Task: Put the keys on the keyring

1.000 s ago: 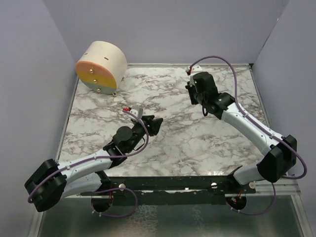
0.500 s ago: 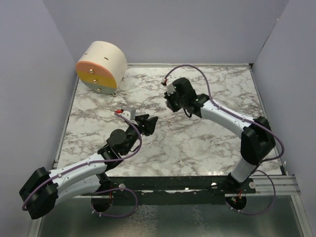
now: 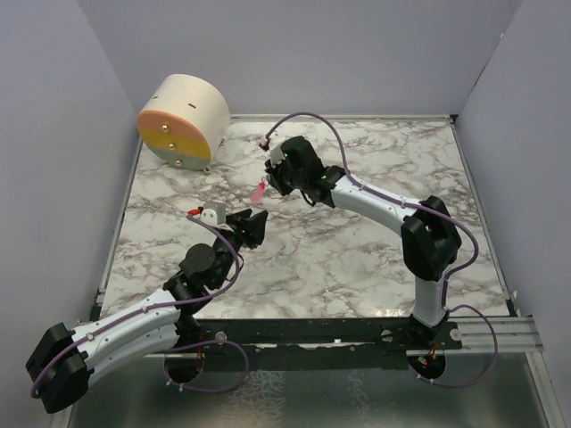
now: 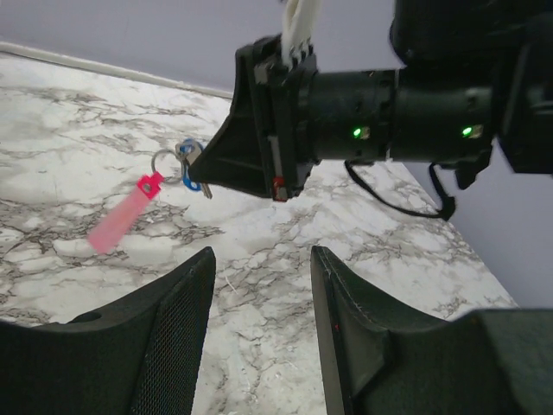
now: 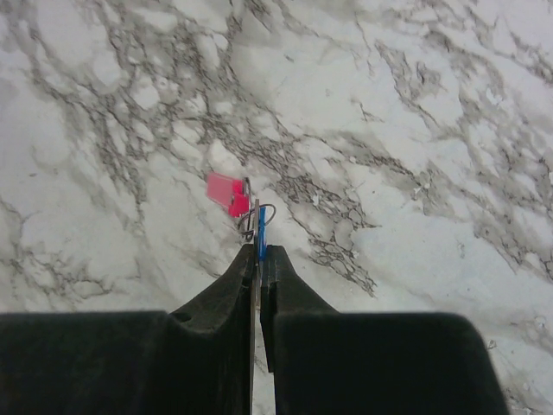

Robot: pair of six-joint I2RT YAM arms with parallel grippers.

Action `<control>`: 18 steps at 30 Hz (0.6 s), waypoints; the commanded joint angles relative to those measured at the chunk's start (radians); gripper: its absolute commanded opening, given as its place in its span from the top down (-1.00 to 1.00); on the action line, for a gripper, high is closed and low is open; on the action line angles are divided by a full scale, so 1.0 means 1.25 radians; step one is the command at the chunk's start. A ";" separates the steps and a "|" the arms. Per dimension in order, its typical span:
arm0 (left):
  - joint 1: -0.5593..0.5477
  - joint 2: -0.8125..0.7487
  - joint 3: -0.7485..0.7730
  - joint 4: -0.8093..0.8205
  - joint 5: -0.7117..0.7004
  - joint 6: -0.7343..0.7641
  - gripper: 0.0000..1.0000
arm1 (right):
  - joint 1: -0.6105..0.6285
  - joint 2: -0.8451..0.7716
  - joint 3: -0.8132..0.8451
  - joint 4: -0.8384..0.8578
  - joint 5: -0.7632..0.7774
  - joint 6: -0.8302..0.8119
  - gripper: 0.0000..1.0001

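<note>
My right gripper is shut on the keys, one with blue on it, held edge-on above the marble table. The thin metal ring hangs from the keys. The pink tag dangles from the ring, tilted down to the left; it also shows in the top view and the right wrist view. My left gripper is open and empty, its fingers a little above and in front of the tag, apart from it.
A round cream and orange block stands at the back left corner. Purple walls close in the table on three sides. The right arm stretches across the middle of the table.
My right gripper has swung from the back right to the centre left, carrying the keyring with the keys. My left gripper has shifted slightly left, staying open.
</note>
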 commanded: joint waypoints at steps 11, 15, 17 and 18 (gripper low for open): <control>0.000 -0.051 -0.010 -0.038 -0.045 0.001 0.01 | -0.074 0.070 -0.101 -0.015 0.142 0.033 0.98; -0.001 -0.046 -0.012 -0.040 -0.044 -0.002 0.01 | -0.079 0.066 -0.115 -0.029 0.183 0.028 0.98; -0.001 -0.044 -0.013 -0.041 -0.044 -0.002 0.01 | -0.084 0.068 -0.117 -0.037 0.199 0.025 0.98; -0.001 -0.043 -0.013 -0.041 -0.044 -0.002 0.01 | -0.085 0.068 -0.120 -0.038 0.208 0.024 0.99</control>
